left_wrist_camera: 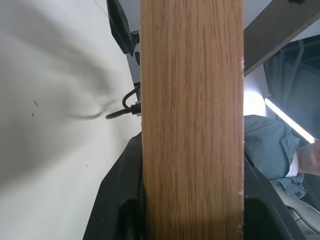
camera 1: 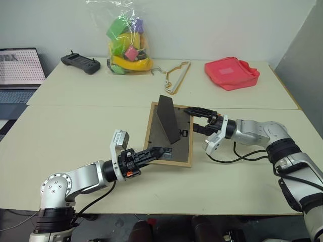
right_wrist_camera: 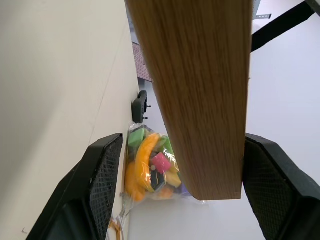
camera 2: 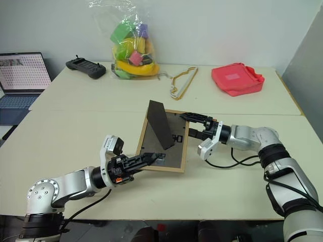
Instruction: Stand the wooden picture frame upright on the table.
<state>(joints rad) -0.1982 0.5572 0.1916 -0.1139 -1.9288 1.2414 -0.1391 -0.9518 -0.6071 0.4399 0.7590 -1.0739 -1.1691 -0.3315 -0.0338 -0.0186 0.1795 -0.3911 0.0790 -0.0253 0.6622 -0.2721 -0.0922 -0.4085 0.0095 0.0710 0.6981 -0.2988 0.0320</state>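
Note:
The wooden picture frame (camera 1: 156, 137) is held tilted up off the middle of the table (camera 1: 75, 126), its dark back panel facing my eye cameras. Its dark stand leg (camera 1: 169, 120) is folded out and rises from the panel. My left gripper (camera 1: 160, 152) is shut on the frame's near edge; in the left wrist view both black fingers (left_wrist_camera: 117, 200) press against the light wood (left_wrist_camera: 192, 125). At the frame's far right corner my right gripper (camera 1: 194, 120) is open, one finger on each side of the wood border (right_wrist_camera: 200, 90), with a gap beside one finger (right_wrist_camera: 102, 175).
Along the back of the table stand a clear bag of colourful toys (camera 1: 128, 48), a tan wire hanger (camera 1: 176, 75), a red pouch (camera 1: 232, 72) and a black controller (camera 1: 81, 63). A laptop (camera 1: 17, 70) sits at the far left. A seated person (left_wrist_camera: 280, 150) is nearby.

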